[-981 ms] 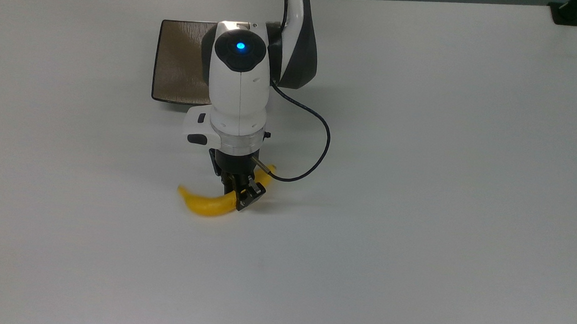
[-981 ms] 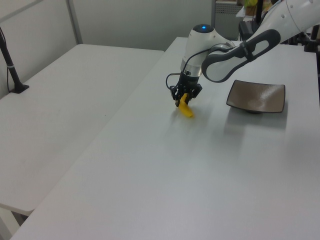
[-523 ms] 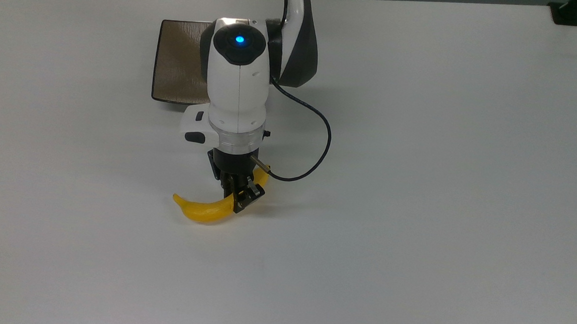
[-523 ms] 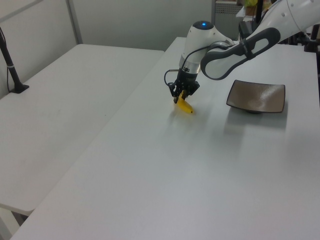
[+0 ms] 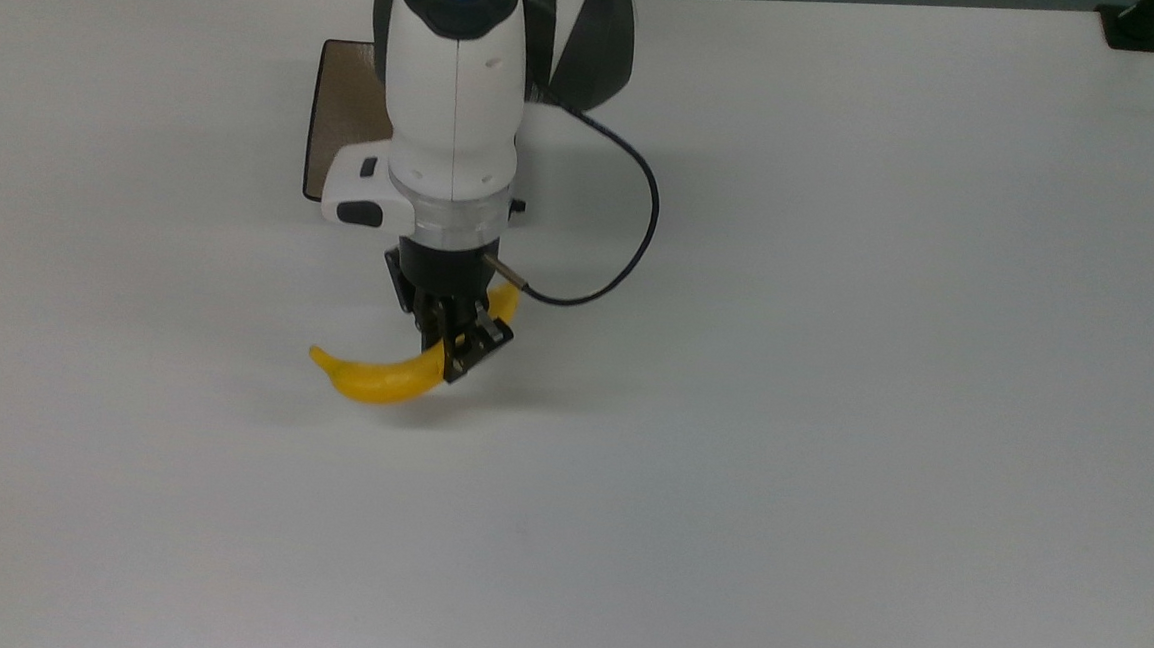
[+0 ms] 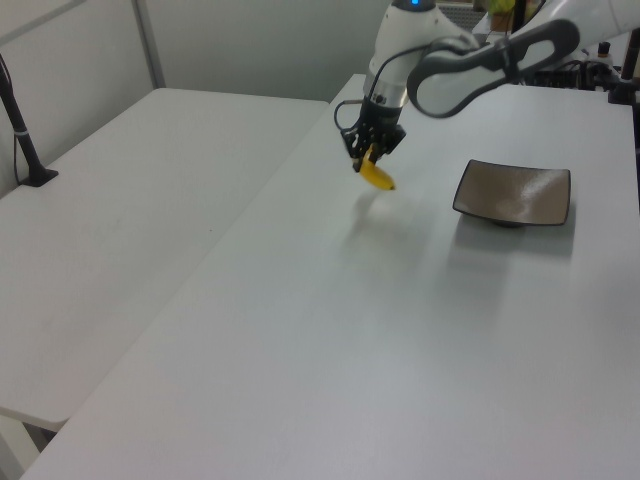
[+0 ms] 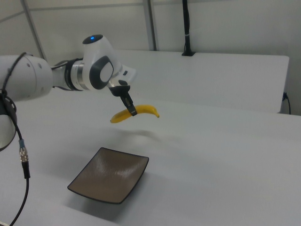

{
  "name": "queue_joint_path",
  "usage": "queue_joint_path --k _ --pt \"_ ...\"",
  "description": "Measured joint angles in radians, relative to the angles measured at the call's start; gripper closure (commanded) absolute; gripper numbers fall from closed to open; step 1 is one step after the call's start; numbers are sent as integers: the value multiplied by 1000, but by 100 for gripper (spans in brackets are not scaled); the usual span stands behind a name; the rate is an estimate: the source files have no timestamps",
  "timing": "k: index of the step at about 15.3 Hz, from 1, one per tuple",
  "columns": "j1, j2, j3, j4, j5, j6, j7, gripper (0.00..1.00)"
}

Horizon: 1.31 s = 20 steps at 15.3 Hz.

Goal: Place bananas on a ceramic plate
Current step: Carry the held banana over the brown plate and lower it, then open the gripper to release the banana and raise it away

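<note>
Starting nearest in the right view, the plate [image 7: 109, 181] sits flat on the white table [image 7: 225, 160], square and glossy brown with a dark rim, nothing on it. Past it, up at about 12 o'clock from the plate, the banana [image 7: 134, 113] is hanging in the air, clear of the table, with a soft shadow on the surface underneath. The gripper [image 7: 131, 109] is clamped on the banana around its middle, so both yellow ends stick out either side of the fingers. In the top view the banana [image 5: 378, 376] curves out toward 9 o'clock from the gripper [image 5: 455, 349], and the short end pokes out toward 1 o'clock behind the fingers. The plate [image 5: 337, 124] is mostly tucked behind the white wrist there, off at 12 o'clock from the banana. In the left view the banana [image 6: 377, 176] is well apart from the plate [image 6: 514, 192], which lies toward 3 o'clock. A black cable [image 5: 633, 227] loops off the wrist.
</note>
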Motion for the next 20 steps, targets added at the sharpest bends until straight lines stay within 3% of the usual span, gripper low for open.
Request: queue_joint_path --k 4,11,12,13,14,20 --pt "-6 -105 0 -38 0 -204 -191 71" --pt "-39 -333 0 -284 2 -359 -552 71" --pt "-41 -355 -1 -307 2 -394 -604 66" --pt "-42 -374 -5 -326 2 -429 -652 42" --pt "-42 -390 -11 -342 2 -457 -693 0" --pt "-42 -415 -29 -363 2 -489 -770 0"
